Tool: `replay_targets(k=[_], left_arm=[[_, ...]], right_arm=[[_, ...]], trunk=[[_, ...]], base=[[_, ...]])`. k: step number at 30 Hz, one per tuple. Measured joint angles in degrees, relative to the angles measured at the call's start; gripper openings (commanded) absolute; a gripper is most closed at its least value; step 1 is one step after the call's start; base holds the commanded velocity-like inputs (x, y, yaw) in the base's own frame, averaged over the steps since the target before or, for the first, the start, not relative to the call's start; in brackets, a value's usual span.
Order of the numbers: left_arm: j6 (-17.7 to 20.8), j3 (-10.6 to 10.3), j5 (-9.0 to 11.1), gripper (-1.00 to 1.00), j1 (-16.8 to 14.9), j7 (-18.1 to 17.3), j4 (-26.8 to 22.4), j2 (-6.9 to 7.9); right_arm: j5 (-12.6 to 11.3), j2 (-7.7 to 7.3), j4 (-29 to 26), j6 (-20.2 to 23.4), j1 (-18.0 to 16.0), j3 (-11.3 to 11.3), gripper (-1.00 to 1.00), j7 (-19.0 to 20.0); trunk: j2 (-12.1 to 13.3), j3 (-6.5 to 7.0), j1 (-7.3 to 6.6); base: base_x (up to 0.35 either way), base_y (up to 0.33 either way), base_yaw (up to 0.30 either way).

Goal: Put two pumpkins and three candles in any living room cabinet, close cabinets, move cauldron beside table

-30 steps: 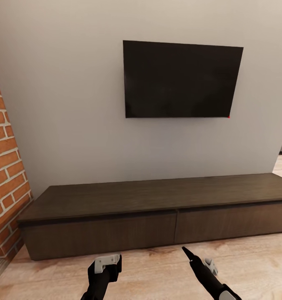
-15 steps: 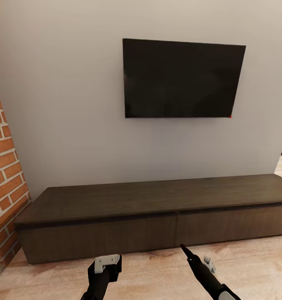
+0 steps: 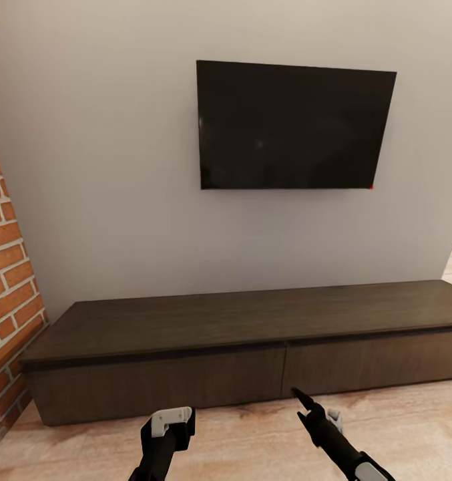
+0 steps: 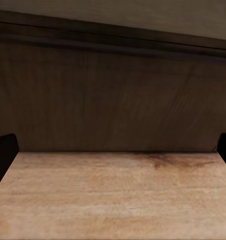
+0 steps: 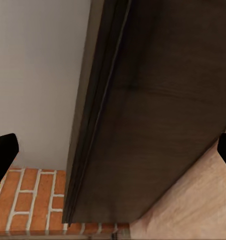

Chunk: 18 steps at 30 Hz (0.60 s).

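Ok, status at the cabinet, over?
Left gripper and right gripper open, empty. Cabinet ahead, drawer fronts shut. Nothing in the way.

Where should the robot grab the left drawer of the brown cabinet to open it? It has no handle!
Probably the top edge of the left drawer front, coming from the front. The front is flat, but a dark gap runs under the cabinet top, where a finger of the left pincer might hook in.
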Motion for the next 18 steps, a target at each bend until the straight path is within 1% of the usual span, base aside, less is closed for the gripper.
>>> replay_targets(k=[4, 10, 14, 17, 18], left_arm=[[-0.04, -0.02, 0.0, 1.0, 0.0, 0.0, 0.1, 0.0], [-0.06, -0.06, 0.0, 1.0, 0.0, 0.0, 0.16, 0.0], [-0.08, -0.01, 0.0, 1.0, 0.0, 0.0, 0.28, 0.0], [-0.09, -0.01, 0.0, 1.0, 0.0, 0.0, 0.29, 0.0], [-0.09, -0.02, 0.0, 1.0, 0.0, 0.0, 0.21, 0.0]], right_arm=[[0.06, 0.09, -0.03, 0.74, 0.08, -1.08, 1.0, 0.32], [0.54, 0.43, -0.18, 0.43, 0.08, -1.15, 1.0, 0.06], [0.15, 0.7, 0.0, -0.26, 0.08, -1.67, 1.0, -1.49], [0.05, 1.38, -0.14, -0.18, 0.05, -1.52, 1.0, -1.72], [0.03, 1.89, -0.2, -0.05, -0.03, -1.46, 1.0, -1.72]], trunk=[[0.0, 0.0, 0.01], [0.0, 0.0, 0.01], [0.0, 0.0, 0.01], [0.0, 0.0, 0.01], [0.0, 0.0, 0.01]], base=[[0.035, 0.014, 0.0], [0.007, 0.003, 0.0], [0.001, 0.0, 0.0], [0.0, 0.0, 0.0], [0.0, 0.0, 0.0]])
